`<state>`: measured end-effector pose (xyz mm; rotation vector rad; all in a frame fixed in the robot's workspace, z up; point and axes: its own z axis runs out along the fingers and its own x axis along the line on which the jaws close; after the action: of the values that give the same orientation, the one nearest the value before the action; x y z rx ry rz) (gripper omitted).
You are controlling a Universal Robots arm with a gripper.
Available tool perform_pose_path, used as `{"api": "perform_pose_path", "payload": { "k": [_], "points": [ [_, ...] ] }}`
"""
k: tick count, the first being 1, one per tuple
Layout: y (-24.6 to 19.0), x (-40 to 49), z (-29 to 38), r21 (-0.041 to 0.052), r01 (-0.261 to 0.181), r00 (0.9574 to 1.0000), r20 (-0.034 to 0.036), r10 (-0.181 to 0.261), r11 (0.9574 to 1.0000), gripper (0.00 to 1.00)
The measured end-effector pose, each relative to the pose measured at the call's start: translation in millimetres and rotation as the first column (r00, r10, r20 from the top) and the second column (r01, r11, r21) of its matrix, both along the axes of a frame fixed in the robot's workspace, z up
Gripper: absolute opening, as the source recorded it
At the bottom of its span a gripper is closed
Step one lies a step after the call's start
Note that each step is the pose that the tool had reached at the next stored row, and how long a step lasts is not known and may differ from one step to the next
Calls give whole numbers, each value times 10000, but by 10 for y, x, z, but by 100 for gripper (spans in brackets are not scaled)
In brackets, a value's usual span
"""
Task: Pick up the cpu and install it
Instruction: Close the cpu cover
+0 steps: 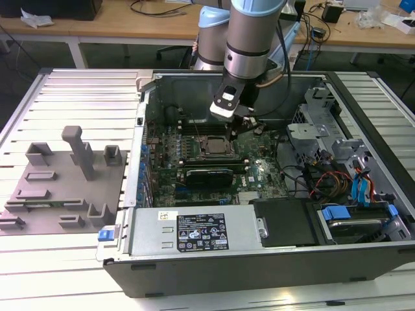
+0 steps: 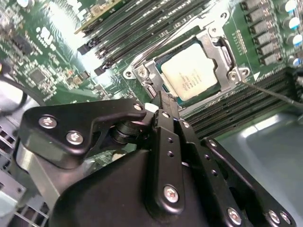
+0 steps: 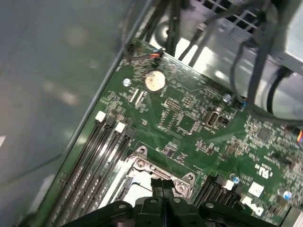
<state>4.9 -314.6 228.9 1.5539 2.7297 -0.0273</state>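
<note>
In the exterior view the arm reaches into the open computer case (image 1: 194, 272), and the gripper (image 1: 235, 129) hangs just over the motherboard (image 1: 259, 172). The cpu (image 1: 214, 146) lies on the half of the board nearer the case's far wall. In the second wrist view the cpu (image 2: 189, 71) sits flat inside the socket frame (image 2: 142, 73), with the gripper (image 2: 160, 97) pinched together and empty, its tips at the frame's edge. The first wrist view shows the gripper (image 3: 163, 182) with no gap between its fingers, just over the socket (image 3: 142, 165). Judging by this, the chip is placed; whether the frame is latched I cannot tell.
</note>
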Motion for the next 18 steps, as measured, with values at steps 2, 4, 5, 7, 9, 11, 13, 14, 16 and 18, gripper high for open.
{"api": "perform_pose_path", "payload": {
  "k": [2,4,5,7,9,11,13,14,16,18],
  "points": [
    [0,0,0,0,-425,9991,0,425,9991,11],
    [0,0,-1,0,-980,9952,-1,980,9952,11],
    [0,0,-1,0,-1207,9927,0,1207,9927,11],
    [0,0,-2,-1,-1585,9874,-1,1585,9874,11],
    [0,0,-2,0,-1934,9811,-1,1934,9811,11],
    [0,0,-3,0,-2519,9678,0,2519,9678,11],
    [0,0,-4,0,-3000,9539,0,3000,9539,11],
    [0,0,-4,0,-3207,9472,0,3207,9472,11],
    [0,0,-4,0,-3647,9311,0,3647,9311,11],
    [0,0,-5,0,-4139,9103,0,4139,9103,11]
  ]
}}
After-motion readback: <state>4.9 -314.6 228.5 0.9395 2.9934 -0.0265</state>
